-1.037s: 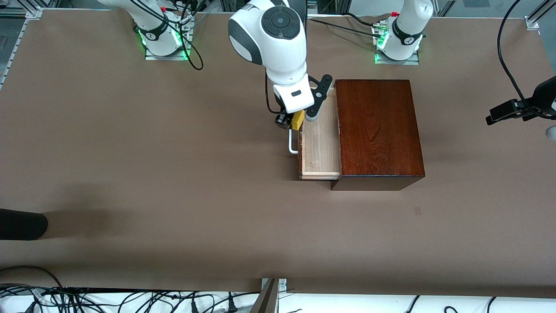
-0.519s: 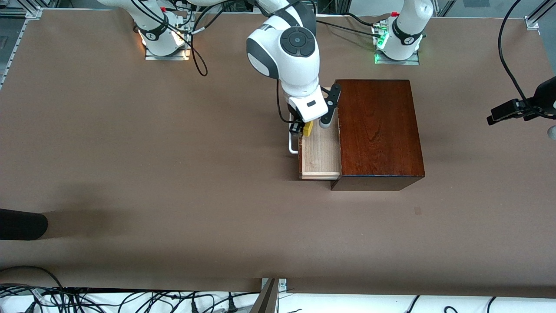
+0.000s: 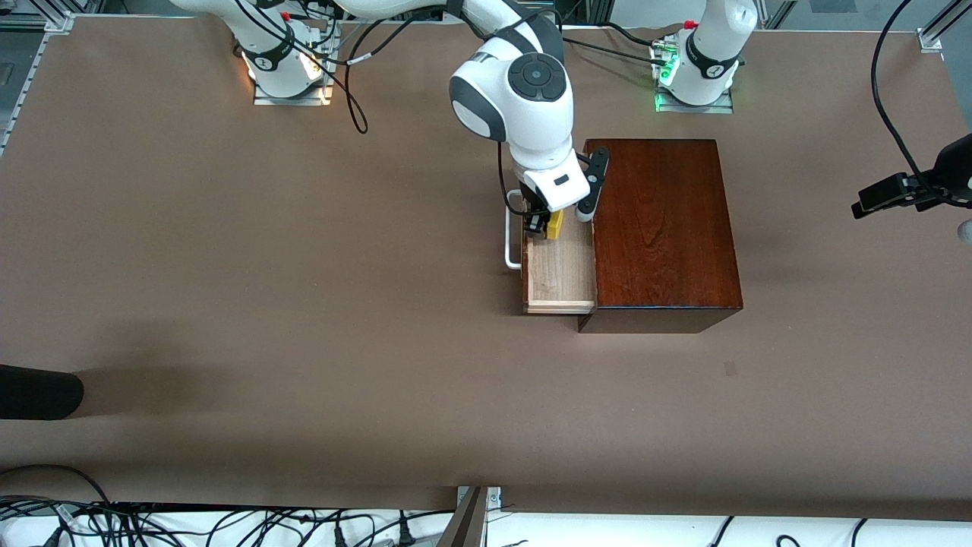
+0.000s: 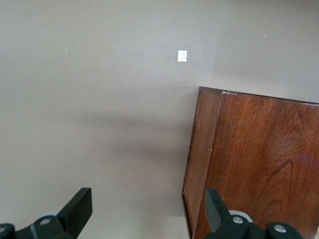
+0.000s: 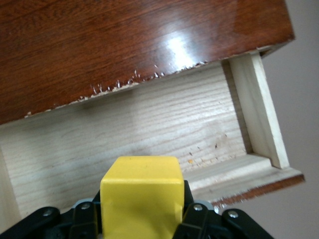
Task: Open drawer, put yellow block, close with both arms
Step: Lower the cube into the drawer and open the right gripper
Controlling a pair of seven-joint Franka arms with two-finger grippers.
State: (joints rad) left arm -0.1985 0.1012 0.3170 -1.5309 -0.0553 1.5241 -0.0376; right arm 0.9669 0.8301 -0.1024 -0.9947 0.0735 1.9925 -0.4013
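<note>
The dark wooden box (image 3: 661,220) stands mid-table, and its drawer (image 3: 562,273) is pulled out toward the right arm's end, white handle (image 3: 512,247) outermost. My right gripper (image 3: 548,226) is shut on the yellow block (image 3: 557,223) and hangs just over the drawer's pale floor, at the end nearest the robot bases. In the right wrist view the yellow block (image 5: 141,194) sits between the gripper's (image 5: 142,221) fingers above the drawer (image 5: 124,129). My left gripper (image 4: 147,219) is open and empty, waiting high over the table beside the box (image 4: 259,164).
A black rounded object (image 3: 38,391) lies at the table's edge on the right arm's end. A small pale mark (image 3: 729,368) is on the mat nearer the front camera than the box. Cables (image 3: 228,524) run along the front edge.
My right arm has carried the yellow block from above the drawer's front toward the box and lower, so it now hangs inside the drawer's outline. The left arm has not moved.
</note>
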